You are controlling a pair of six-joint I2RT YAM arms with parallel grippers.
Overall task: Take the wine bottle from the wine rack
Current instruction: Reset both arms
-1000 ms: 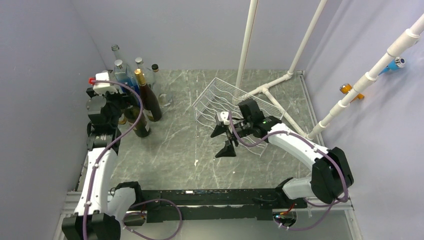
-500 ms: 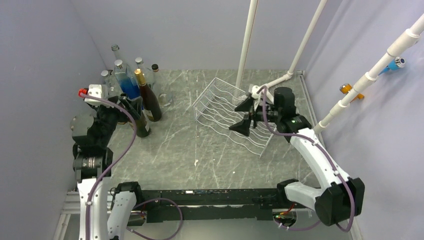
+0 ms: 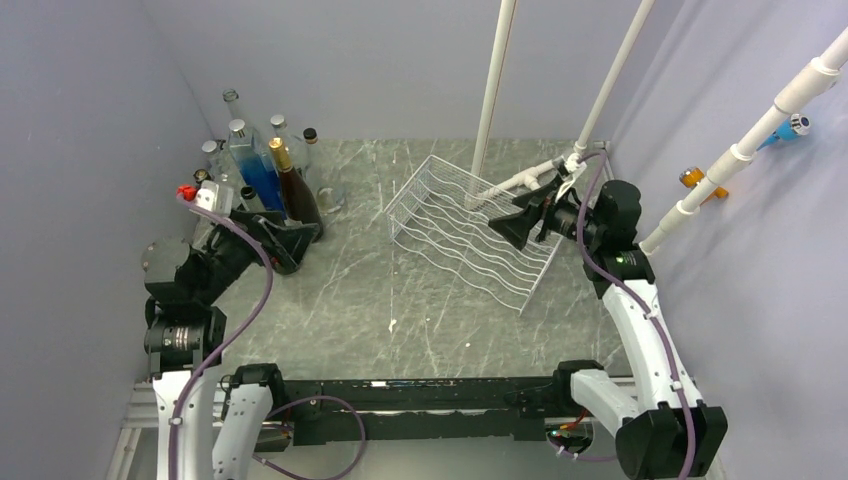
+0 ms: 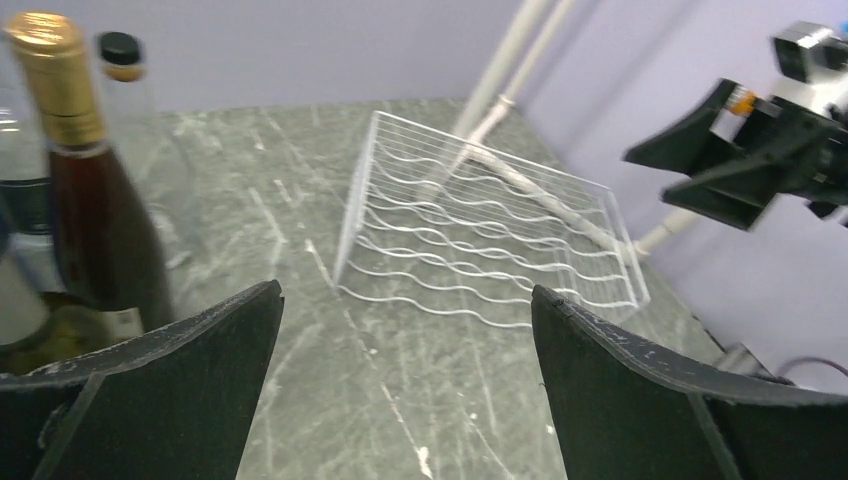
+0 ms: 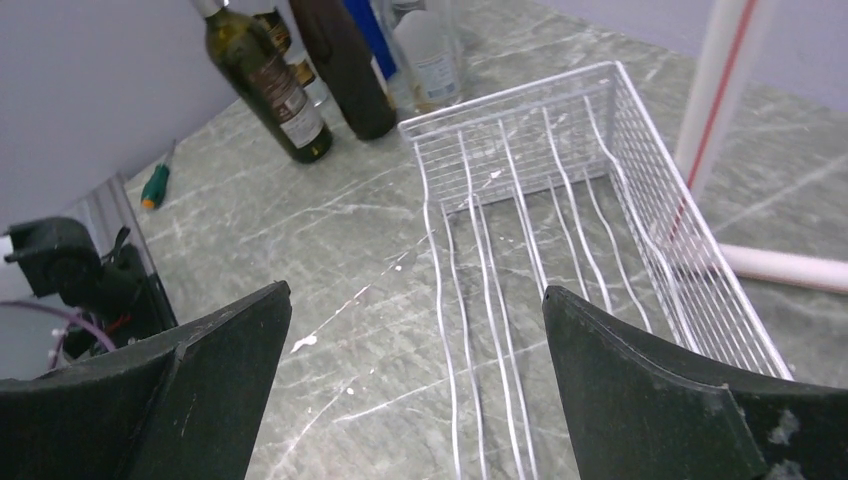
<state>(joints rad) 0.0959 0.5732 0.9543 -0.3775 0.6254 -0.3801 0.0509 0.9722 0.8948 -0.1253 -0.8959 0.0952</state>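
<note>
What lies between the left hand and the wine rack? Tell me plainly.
Nothing. Between the open left hand and the wine rack there is only bare marbled table, clearest in the top view.

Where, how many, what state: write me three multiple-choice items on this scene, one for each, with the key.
1. How many bottles lie in the wine rack?
A. one
B. none
C. three

2. Where do the bottles stand?
A. at the far left corner of the table
B. at its near right corner
C. in its middle

3. The jaws of the left gripper are:
A. shut on a bottle
B. shut on a wire
C. open and empty

Key:
1 B: every wire cradle is bare in all three views.
2 A: the top view shows them clustered upright by the left wall, at the back.
3 C: the left wrist view shows the jaws wide apart with nothing between them.
</note>
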